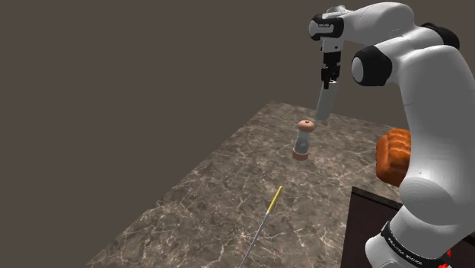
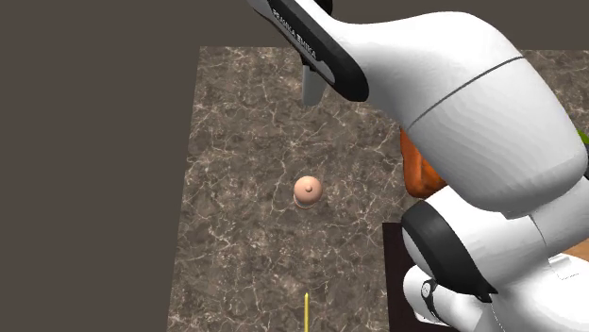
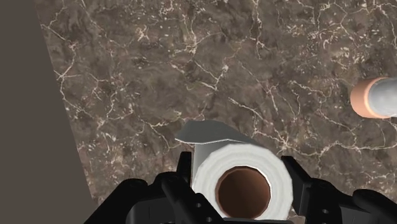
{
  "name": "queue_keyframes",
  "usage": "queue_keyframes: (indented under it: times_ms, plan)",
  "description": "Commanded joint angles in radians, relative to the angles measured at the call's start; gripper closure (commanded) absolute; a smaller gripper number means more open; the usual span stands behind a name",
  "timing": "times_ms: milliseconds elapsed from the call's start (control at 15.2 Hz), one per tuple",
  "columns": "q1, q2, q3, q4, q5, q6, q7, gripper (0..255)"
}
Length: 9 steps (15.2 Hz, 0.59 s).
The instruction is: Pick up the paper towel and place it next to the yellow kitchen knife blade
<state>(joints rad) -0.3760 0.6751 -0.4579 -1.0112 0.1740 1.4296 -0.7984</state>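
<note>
We see the gripper (image 1: 329, 76) over the table (image 1: 205, 198). It has the paper towel (image 1: 326, 103) squeezed between its two black fingers (image 3: 181, 178). The roll hangs down from the hand, almost straight up and down, just above the stone top. From the hand's own camera we look right down the brown hole in the middle of the roll.

The knife (image 1: 261, 227) lies flat on the table, well apart from the roll. In the shoulder view it is down and to the left of the gripper, close to the near edge. Its yellow end (image 1: 275, 198) points back toward the roll. A little jar (image 1: 304, 141) with orange ends stands between them, well to the side of the roll.

In the second exterior view the roll, the jar and the knife sit nearly in a row, and the knife is long the same way. So we think the hand must carry the roll past the jar, toward the yellow end. It should set the roll down a bit to one side, not on top. We would go over high, so the roll does not knock the jar.
</note>
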Motion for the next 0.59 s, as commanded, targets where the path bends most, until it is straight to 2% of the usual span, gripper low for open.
queue_keyframes:
  times_ms: [0, 330, 528]
  plan:
    - [-0.009, 0.009, 0.001, 0.047, 0.002, -0.038, 0.001, 255]
    - [-0.042, 0.048, 0.006, 0.187, 0.013, -0.135, 0.002, 255]
    - [-0.075, 0.094, 0.014, 0.316, 0.026, -0.214, 0.005, 255]
